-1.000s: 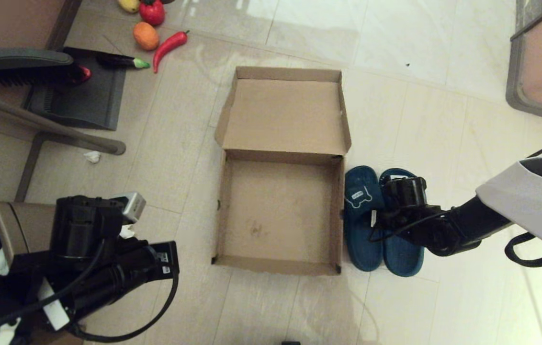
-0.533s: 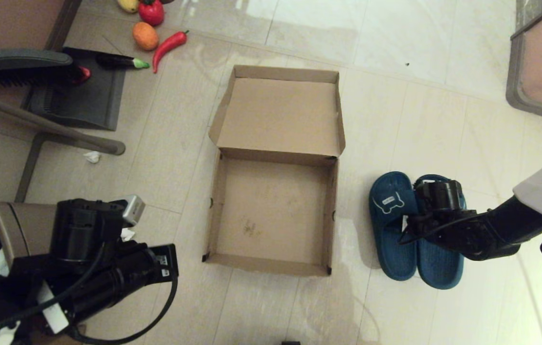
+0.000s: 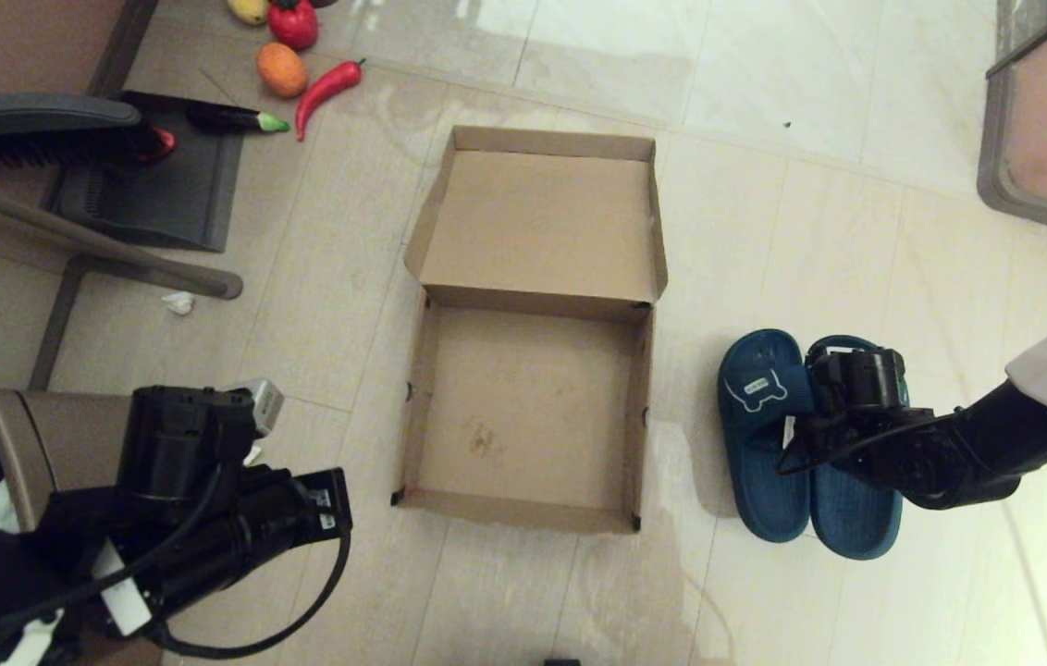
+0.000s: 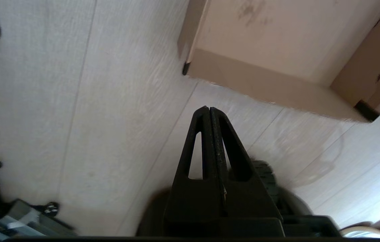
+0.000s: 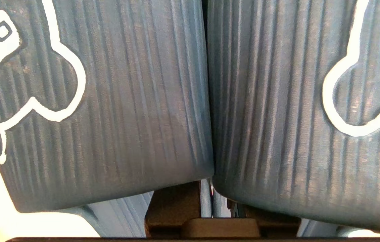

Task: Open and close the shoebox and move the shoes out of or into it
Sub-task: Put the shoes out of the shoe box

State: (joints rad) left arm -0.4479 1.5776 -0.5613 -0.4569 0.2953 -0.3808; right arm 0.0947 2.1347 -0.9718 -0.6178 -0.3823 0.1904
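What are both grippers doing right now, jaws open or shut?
Left gripper: jaws shut, empty, parked near the shoebox.
Right gripper: over the shoes where the straps meet; jaws slightly open.

A white label on one of the shoes (image 5: 92, 101) shows partial characters resembling "DE".

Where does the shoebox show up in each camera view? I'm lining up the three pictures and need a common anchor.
Head view: the shoebox sits at centre, lid open and empty, left of the shoes.
Left wrist view: its near wall and a taped corner lie beyond the shut left gripper.
Right wrist view: not in it; the shoes' straps fill the picture.
Shared landmark: the box's dark-taped near corner, seen in the head and left wrist views.
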